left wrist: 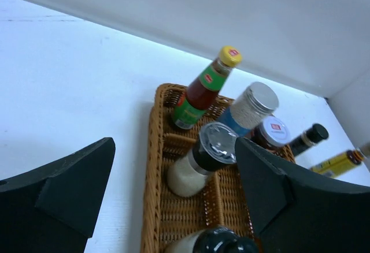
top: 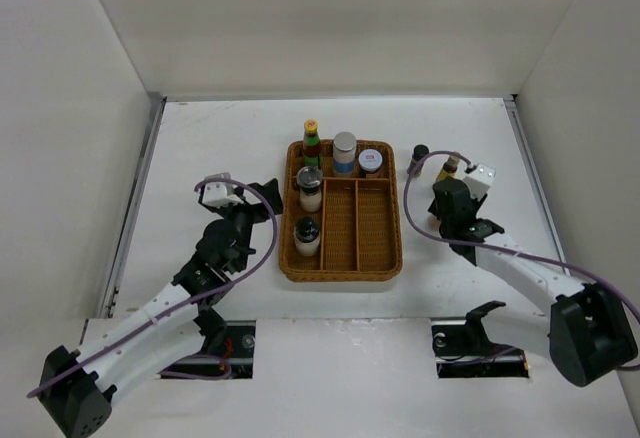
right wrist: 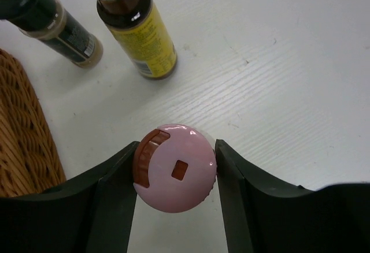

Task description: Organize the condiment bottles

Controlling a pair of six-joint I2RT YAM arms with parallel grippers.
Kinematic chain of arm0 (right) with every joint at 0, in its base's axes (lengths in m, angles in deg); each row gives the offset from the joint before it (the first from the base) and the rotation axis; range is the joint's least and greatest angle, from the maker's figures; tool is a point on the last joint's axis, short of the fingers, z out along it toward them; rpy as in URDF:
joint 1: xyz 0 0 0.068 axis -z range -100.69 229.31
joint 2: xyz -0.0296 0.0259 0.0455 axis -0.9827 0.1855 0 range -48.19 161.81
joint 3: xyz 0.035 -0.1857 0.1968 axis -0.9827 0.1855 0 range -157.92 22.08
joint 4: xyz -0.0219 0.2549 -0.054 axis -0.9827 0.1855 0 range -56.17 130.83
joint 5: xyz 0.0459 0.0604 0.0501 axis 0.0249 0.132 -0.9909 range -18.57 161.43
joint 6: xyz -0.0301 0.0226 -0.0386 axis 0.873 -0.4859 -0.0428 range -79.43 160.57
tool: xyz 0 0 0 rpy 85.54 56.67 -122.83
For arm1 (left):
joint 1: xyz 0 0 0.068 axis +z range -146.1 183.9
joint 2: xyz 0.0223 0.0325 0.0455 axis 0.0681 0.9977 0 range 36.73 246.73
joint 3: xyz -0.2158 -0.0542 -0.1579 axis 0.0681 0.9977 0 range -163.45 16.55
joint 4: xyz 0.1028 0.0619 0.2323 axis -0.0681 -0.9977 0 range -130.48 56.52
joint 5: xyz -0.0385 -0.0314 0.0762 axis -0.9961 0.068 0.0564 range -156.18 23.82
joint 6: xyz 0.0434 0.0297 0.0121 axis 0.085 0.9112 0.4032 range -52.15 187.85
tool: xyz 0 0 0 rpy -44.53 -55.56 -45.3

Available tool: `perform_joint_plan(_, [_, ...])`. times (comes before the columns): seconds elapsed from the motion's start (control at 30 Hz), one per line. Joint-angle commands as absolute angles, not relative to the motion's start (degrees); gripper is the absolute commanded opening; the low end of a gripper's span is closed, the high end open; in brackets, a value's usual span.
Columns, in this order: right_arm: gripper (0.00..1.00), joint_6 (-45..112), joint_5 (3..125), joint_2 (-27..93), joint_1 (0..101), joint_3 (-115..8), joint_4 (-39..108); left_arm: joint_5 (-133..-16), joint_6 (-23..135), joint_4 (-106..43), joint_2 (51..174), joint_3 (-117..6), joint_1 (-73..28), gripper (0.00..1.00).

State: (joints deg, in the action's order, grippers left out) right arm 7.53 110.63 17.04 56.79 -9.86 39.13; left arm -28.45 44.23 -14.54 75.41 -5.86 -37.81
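Grip on pink-cap bottle [right wrist: 174, 177] by R gripper [right wrist: 176, 163], tight both sides, near tray [right wrist: 23, 137]; L gripper [left wrist: 173, 160] jaws wide apart, left of tray.

pink cap [right wrist: 175, 175], yellow bottle [right wrist: 147, 40], brown wicker tray [top: 342, 274]

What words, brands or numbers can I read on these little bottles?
Nothing reads clearly.
Green sauce bottle: red logo on yellow cap, blurred.
Small jar: red logo on lid, too small.
Yellow bottle: label print blurred.
Dark bottle: label print too small.
Pink-capped bottle: no writing shows.
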Motion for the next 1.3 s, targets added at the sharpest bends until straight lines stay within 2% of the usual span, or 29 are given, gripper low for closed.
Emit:
perform_joint_plan(0.0, [0.41, 7.5, 113.8, 11.9, 56.5, -11.5, 37.5, -27.9, 42.5, -6.9, 75.2, -3.0, -35.3, 0.85])
perform_joint_plan(0.2, [0.38, 11.1, 118.5, 5.8, 45.5, -20.0, 41.7, -27.9, 39.9, -2.6, 76.5, 1.3, -32.7, 0.85])
perform_joint_plan(0.43, [0.39, 12.3, 106.9, 16.0, 33.6, -26.5, 30.2, -27.7, 38.8, -1.1, 75.8, 4.0, -30.7, 0.85])
perform_joint_plan(0.6, [0.39, 11.1, 99.1, 26.3, 30.7, -29.9, 23.6, -27.9, 38.0, -0.6, 76.3, 4.8, -30.2, 0.85])
perform_joint_plan(1.03, [0.42, 13.8, 101.0, 44.0, 30.1, -33.4, 18.0, -29.0, 37.0, 0.5, 78.3, 5.0, -29.5, 0.85])
perform_joint_plan(1.1, [0.47, 14.2, 103.8, 45.7, 30.1, -33.7, 17.7, -29.0, 37.0, 0.5, 78.6, 5.0, -29.4, 0.85])
perform_joint_plan(1.17, [0.62, 15.5, 105.3, 46.1, 30.1, -34.0, 17.7, -29.0, 37.0, 0.5, 78.7, 5.0, -29.7, 0.85])
perform_joint_plan(1.2, [0.74, 16.6, 105.9, 45.7, 29.9, -34.2, 17.5, -29.0, 37.0, 0.6, 78.9, 5.0, -29.6, 0.85])
perform_joint_plan(1.27, [0.84, 17.2, 106.0, 43.8, 29.6, -34.2, 17.5, -29.1, 37.0, 0.9, 79.4, 4.9, -29.4, 0.85])
